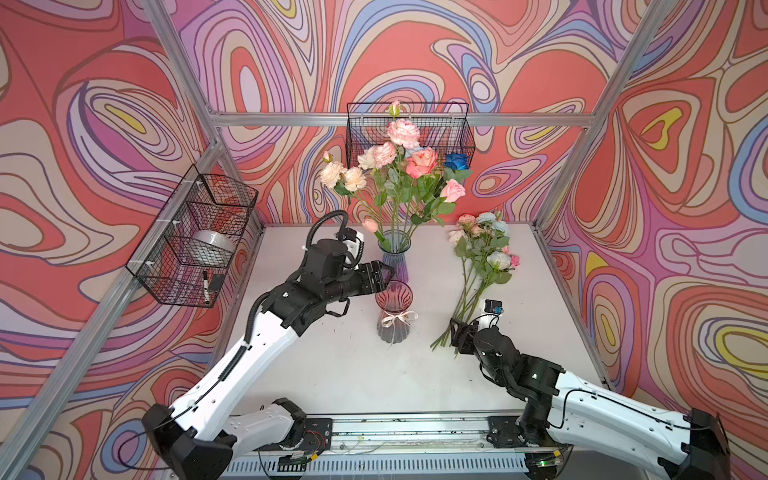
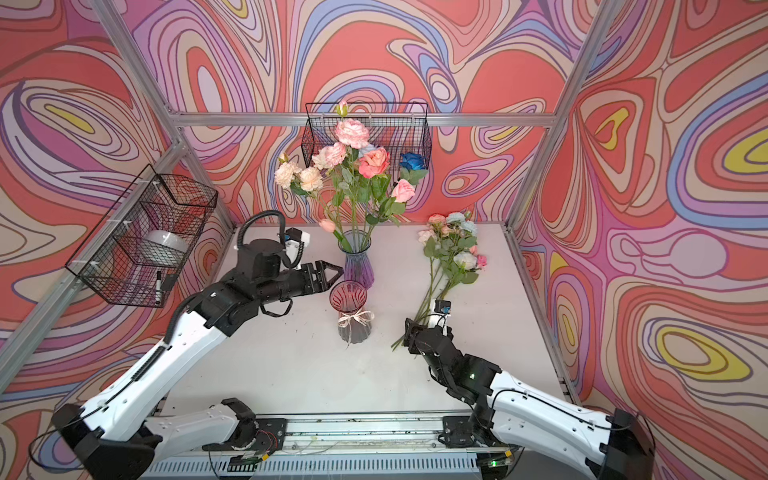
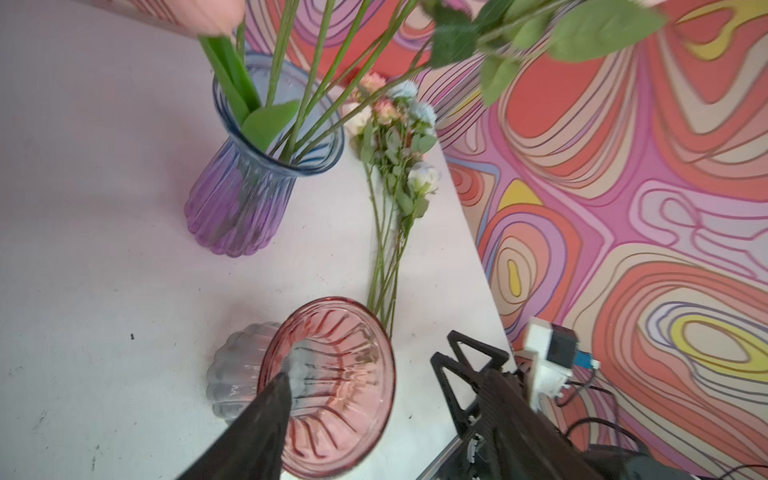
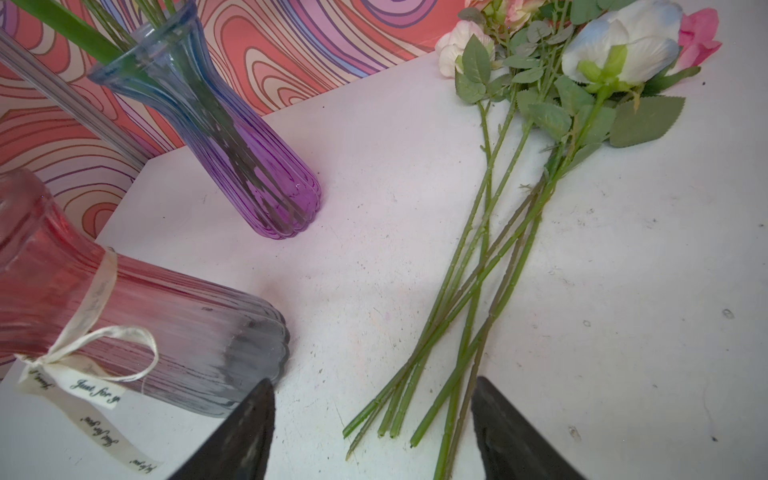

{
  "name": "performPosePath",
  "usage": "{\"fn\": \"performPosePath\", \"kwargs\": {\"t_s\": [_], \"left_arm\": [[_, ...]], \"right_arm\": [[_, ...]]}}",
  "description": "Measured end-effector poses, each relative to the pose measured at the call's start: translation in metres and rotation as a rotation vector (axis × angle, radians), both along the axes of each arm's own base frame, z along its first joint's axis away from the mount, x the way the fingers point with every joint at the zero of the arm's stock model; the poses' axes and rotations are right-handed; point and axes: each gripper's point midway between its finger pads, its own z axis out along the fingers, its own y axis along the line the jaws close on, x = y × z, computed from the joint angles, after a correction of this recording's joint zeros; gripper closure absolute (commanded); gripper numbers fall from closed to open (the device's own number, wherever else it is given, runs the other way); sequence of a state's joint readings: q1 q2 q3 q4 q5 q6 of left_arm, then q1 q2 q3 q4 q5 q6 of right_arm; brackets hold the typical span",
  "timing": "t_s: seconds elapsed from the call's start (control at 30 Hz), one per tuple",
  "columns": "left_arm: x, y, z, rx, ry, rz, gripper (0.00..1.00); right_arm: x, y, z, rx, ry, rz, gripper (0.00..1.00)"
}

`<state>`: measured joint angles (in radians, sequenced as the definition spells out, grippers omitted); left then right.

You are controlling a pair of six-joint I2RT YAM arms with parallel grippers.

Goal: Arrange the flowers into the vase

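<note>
Several flowers [image 1: 403, 166] stand in a purple-blue glass vase [image 1: 395, 266] at the back of the table. A pink-and-grey vase [image 1: 392, 320] with a cream ribbon stands empty in front of it. More flowers [image 1: 484, 253] lie loose on the table to the right, stems toward the front. My left gripper [image 1: 388, 272] hovers open beside the purple vase and over the pink vase's rim [image 3: 332, 374], holding nothing. My right gripper [image 4: 374, 395] is open low over the table, with the cut stem ends [image 4: 415, 395] below its fingers and not pinched.
A wire basket [image 1: 195, 241] on the left wall holds a white bowl [image 1: 212, 245] and a marker [image 1: 206, 286]. Another wire basket [image 1: 440, 129] hangs on the back wall behind the blooms. The table's right edge [image 1: 573, 316] runs close to the loose flowers.
</note>
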<state>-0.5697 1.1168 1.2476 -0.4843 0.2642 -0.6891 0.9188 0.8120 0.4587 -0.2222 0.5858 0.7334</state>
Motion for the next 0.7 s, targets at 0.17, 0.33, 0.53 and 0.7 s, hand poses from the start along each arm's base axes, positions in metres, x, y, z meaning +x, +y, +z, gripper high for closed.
{"fn": "performPosePath", "kwargs": {"t_s": [0.17,0.33,0.53,0.7], "left_arm": [[-0.032,0.022,0.045,-0.095,-0.135,0.011,0.0],[-0.051,0.041,0.009,-0.084,-0.127,0.043,0.0],[-0.067,0.062,-0.071,-0.014,-0.05,0.095,0.0],[-0.085,0.077,-0.091,-0.045,-0.075,0.122,0.0]], "right_arm": [[0.012,0.006,0.002,-0.008,0.052,-0.011,0.3],[0.044,-0.018,-0.007,0.001,0.141,-0.11,0.41],[0.085,-0.058,-0.026,0.001,0.263,-0.238,0.53],[0.118,-0.087,-0.048,0.005,0.358,-0.324,0.56]]}}
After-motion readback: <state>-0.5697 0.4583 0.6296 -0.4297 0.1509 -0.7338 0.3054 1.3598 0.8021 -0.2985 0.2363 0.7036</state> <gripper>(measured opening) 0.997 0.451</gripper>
